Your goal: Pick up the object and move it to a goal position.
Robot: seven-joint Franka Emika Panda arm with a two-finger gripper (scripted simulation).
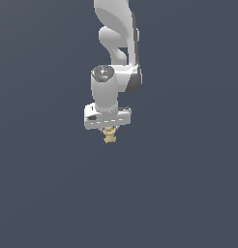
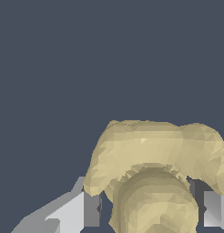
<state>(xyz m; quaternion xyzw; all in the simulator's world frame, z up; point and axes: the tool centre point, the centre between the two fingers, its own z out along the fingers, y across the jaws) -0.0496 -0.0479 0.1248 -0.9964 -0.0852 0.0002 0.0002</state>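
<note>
The object (image 1: 110,135) is a tiny pale yellow-tan lumpy figurine, just below my white gripper (image 1: 109,130) in the exterior view. Only its lower part shows there; the hand hides the rest. In the wrist view the object (image 2: 150,154) is large and close, sitting between my two grey fingertips (image 2: 89,209), which stand against its two sides. My gripper (image 2: 148,210) is shut on the object. The arm hangs straight down from the top of the exterior view.
A plain dark blue-grey surface (image 1: 188,193) fills both views. No other objects, containers or edges show.
</note>
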